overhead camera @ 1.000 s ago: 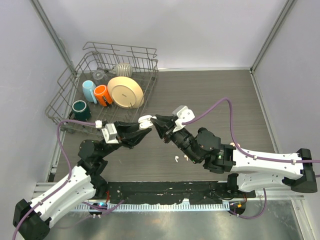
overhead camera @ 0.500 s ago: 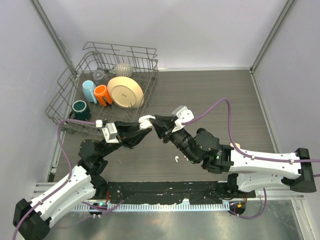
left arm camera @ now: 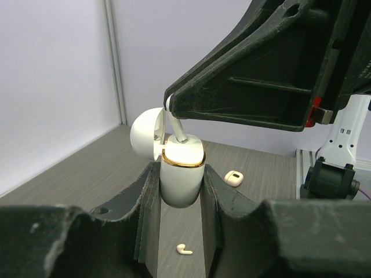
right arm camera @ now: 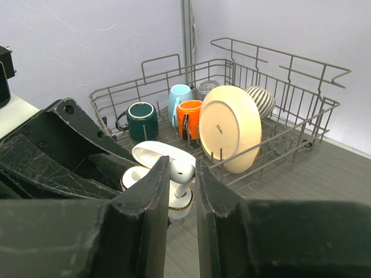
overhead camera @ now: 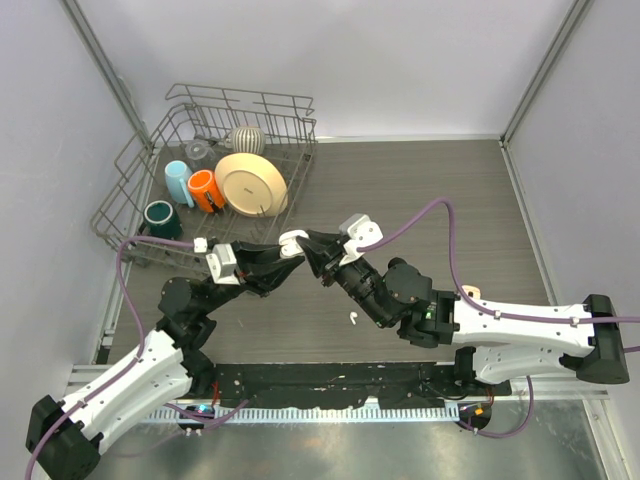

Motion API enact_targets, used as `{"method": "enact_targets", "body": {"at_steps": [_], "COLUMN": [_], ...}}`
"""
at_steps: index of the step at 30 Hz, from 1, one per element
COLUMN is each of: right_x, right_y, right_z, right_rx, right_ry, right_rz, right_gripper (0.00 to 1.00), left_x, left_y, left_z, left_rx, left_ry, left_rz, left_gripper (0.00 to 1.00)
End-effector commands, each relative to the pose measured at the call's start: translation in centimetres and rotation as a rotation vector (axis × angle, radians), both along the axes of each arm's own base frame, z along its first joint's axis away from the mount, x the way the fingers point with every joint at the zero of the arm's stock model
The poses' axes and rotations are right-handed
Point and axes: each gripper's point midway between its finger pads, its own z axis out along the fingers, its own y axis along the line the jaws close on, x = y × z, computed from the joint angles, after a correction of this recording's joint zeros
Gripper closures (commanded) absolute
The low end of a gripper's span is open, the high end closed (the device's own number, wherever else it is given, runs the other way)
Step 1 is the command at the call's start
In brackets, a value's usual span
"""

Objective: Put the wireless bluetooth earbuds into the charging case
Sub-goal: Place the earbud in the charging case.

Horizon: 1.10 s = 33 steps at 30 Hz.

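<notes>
Pale lilac walls (overhead camera: 400, 60) are closing in on a dark wood-grain tabletop (overhead camera: 440, 180) under soft, even light, with grey metal posts (overhead camera: 98, 60) rising at the corners. At the far left a wire dish rack (overhead camera: 297, 125) is holding mugs (overhead camera: 205, 190), a cream plate (overhead camera: 250, 183) and a striped bowl (overhead camera: 246, 139).

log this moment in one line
left gripper: shut on open white gold-rimmed charging case | right gripper: shut on white plastic earbud, stem at case mouth | loose earbud on table

You are seeing no readable text anywhere; the cream plate (right arm camera: 231, 130) is showing one small dark marking, too blurred to read.
</notes>
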Motion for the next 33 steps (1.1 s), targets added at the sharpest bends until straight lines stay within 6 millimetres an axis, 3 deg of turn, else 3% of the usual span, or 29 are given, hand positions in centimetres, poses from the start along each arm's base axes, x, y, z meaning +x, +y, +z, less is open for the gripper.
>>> {"method": "enact_targets", "body": {"at_steps": [1, 17, 33], "right_x": [0.2, -1.0, -0.6], "right_y": [-0.3, 0.3, 0.1], "right_z": [-0.5, -2.5, -2.3], "right_rx": [-0.013, -0.143, -0.184], "right_ry": [-0.015, -0.043, -0.081], "right_rz": [-0.020, 0.073, 0.047], "right_gripper": [0.99, 0.99, 0.99], "left_x": [-0.9, 0.5, 0.2], "left_y": [1.1, 2.3, 1.9], "left_z": [4.9, 5.4, 5.0], "left_rx": [-0.111, -0.161, -0.139], "left_ry": [-0.103, -0.083, -0.092], "left_rz": [0.016, 0.113, 0.089], "left_gripper": [1.00, 1.00, 1.00]}}
